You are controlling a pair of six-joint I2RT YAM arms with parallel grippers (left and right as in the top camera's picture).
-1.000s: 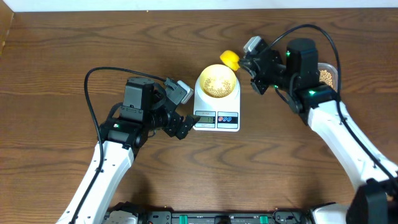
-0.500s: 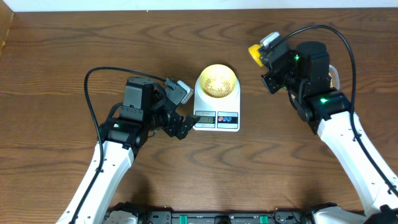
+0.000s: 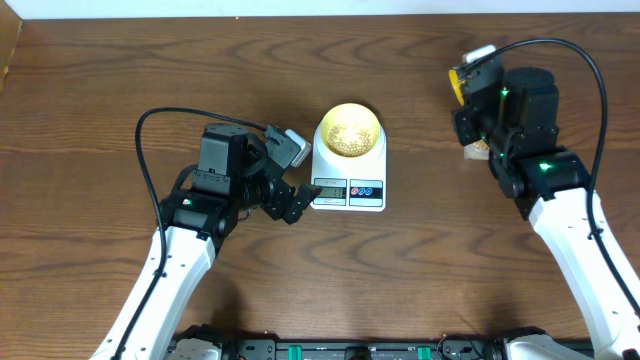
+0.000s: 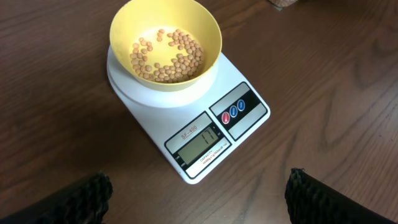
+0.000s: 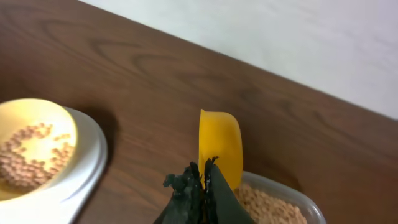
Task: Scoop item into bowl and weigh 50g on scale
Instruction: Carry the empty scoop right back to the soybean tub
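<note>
Beans (image 4: pixel 168 57) so far are just a thin, loose layer across the bottom of the pale yellow bowl (image 4: pixel 124 25), nowhere near full. The bowl sits on the round platform of the white scale (image 4: pixel 199 118), which is about midway between the left and right edges of the table and closer to the far edge. The LCD is lit, but I can't read the digits for sure. The left gripper (image 4: pixel 196 199) hovers at the scale's left front corner with its fingers spread wide apart. Over toward the far right corner, the right gripper (image 5: pixel 200 180) is pinched tight on the yellow scoop (image 5: pixel 219 146), which stands up on edge to the left of the clear tub (image 5: pixel 292 196) of more beans. Can't tell if there's anything in the scoop.
</note>
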